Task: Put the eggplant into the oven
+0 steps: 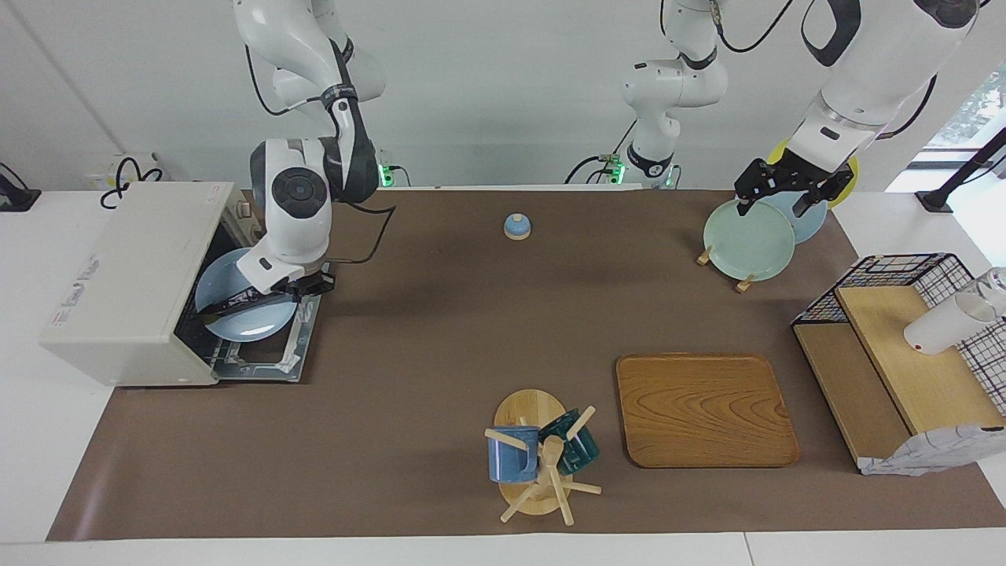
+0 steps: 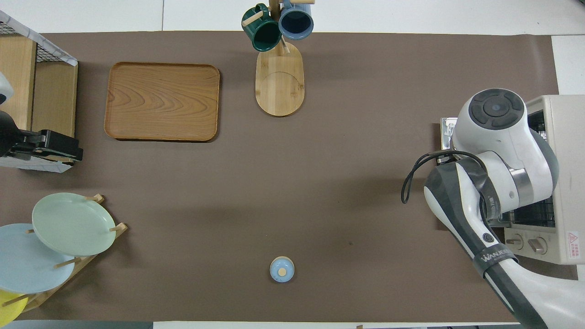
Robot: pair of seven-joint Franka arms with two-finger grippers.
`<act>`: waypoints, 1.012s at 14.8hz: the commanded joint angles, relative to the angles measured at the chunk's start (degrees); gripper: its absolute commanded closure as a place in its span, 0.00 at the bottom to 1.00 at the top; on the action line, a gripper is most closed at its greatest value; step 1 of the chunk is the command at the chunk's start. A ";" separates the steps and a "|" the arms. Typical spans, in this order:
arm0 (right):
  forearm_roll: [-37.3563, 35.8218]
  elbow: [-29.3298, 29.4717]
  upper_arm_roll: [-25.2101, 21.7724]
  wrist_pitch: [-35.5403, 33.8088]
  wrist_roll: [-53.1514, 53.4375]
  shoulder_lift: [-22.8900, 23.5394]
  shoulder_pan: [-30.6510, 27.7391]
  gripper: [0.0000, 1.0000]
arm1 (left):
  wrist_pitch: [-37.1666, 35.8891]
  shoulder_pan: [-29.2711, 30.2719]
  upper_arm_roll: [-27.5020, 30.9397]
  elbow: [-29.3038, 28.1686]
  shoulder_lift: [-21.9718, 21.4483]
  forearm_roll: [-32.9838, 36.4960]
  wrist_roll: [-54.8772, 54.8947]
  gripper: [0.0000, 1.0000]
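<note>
The dark, slender eggplant (image 1: 240,302) lies across a light blue plate (image 1: 236,324). My right gripper (image 1: 305,286) is shut on the plate's rim and holds it over the dropped-down door (image 1: 263,363) of the cream oven (image 1: 130,271). The plate's edge toward the oven reaches into the open mouth. In the overhead view the right arm hides the plate, the eggplant and the gripper, and only the oven (image 2: 564,151) shows. My left gripper (image 1: 774,206) waits open over the plate rack and also shows at the edge of the overhead view (image 2: 68,151).
A plate rack (image 1: 743,281) with green, blue and yellow plates stands near the left arm. A small blue bell (image 1: 516,226), a mug tree (image 1: 542,456), a wooden tray (image 1: 703,409) and a wire basket (image 1: 904,271) with a wooden shelf are also on the brown mat.
</note>
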 commanded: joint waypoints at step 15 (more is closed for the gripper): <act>7.78 -2.53 0.82 1.35 -12.36 -1.99 -9.35 0.62 | 0.40 -0.34 0.15 -0.77 -0.83 1.18 0.06 0.00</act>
